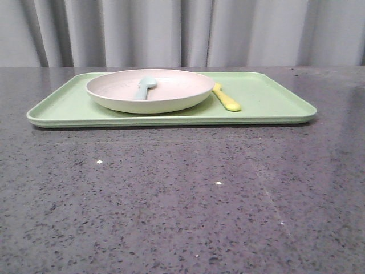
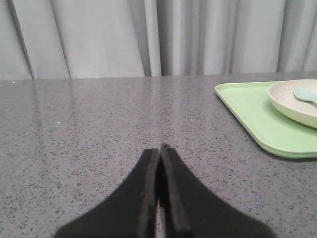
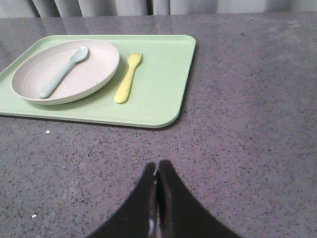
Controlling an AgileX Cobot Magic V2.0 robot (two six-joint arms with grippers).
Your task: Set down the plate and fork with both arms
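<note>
The pinkish-cream plate (image 1: 171, 91) sits on the left half of a light-green tray (image 1: 274, 103) at the back of the table. A pale blue-green spoon (image 1: 146, 87) lies inside the plate. The yellow fork (image 1: 227, 98) lies on the tray just right of the plate. The right wrist view shows the plate (image 3: 94, 67), the spoon (image 3: 62, 72) and the fork (image 3: 128, 79). The left wrist view shows part of the plate (image 2: 292, 106). My left gripper (image 2: 159, 148) and right gripper (image 3: 157, 166) are shut and empty, above bare table well apart from the tray. Neither gripper shows in the front view.
The table is dark speckled grey stone (image 1: 182, 200). A grey curtain (image 1: 182, 31) hangs behind it. The tray's right half (image 3: 163, 74) is bare beside the fork.
</note>
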